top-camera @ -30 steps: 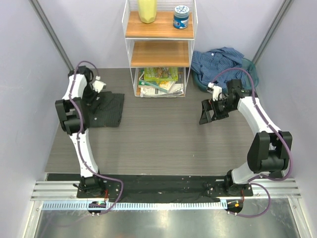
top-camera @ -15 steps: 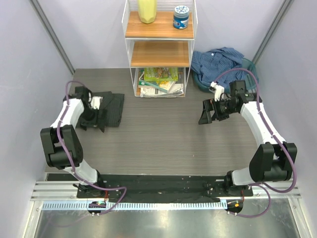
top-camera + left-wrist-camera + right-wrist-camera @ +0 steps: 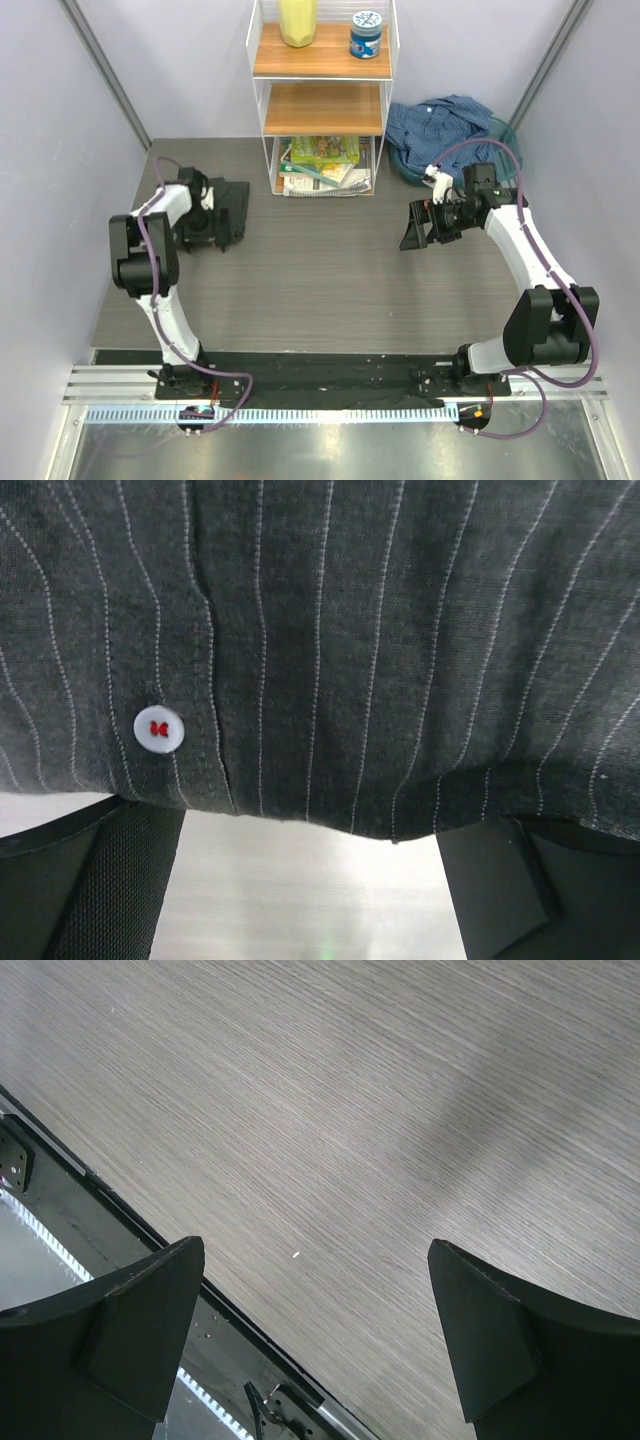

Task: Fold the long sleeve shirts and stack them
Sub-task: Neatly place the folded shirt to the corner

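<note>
The dark charcoal pinstriped shirt (image 3: 232, 205) lies folded on the table at the left. My left gripper (image 3: 197, 225) is low over its left part, open. In the left wrist view the striped cloth (image 3: 380, 630) with a white button (image 3: 160, 729) fills the upper frame, and its edge lies just ahead of my left gripper (image 3: 312, 885), which holds nothing. The blue shirt (image 3: 445, 128) sits crumpled at the back right. My right gripper (image 3: 420, 226) hovers open over bare table, well short of the blue shirt. My right gripper (image 3: 315, 1345) has only wood grain between its fingers.
A white wire shelf (image 3: 322, 95) stands at the back centre with a yellow container (image 3: 298, 22), a blue jar (image 3: 366, 34) and magazines (image 3: 322, 165). The table's near edge with its black rail (image 3: 60, 1215) shows in the right wrist view. Grey walls close both sides.
My left arm has swung its wrist from the shirt's back left corner round to its left front part, jaws spreading fully. The right arm has barely shifted.
</note>
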